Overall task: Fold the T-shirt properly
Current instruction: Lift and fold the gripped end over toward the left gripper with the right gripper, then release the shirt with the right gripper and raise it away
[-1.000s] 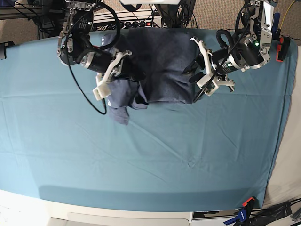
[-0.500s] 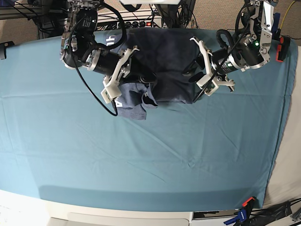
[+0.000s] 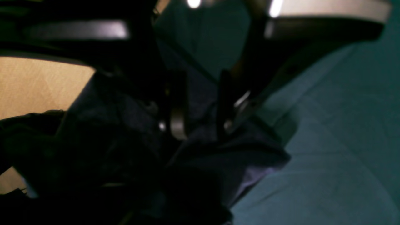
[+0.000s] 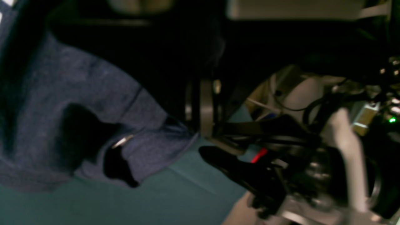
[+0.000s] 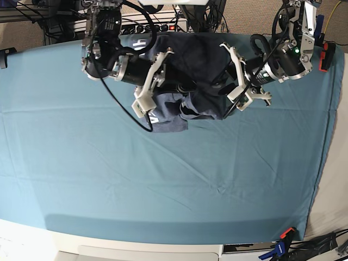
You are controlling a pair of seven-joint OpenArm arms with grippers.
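Your T-shirt bunched at the far middle of the teal-covered worktop, your right tool pinched together on a lifted fold of it, your left tool part open over its other edge

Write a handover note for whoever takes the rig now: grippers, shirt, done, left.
Right gripper: shut on the T-shirt, carrying a bunched side of it across the body.
Left gripper: jaws part open astride the shirt's other edge; whether it grips is unclear.
T-shirt: at the table's far edge, on the teal cloth, partly gathered, lettering showing near the right gripper.
Done: one side lifted and brought inward.
Left: lay that side flat, fold the other side, fold lengthwise, smooth.
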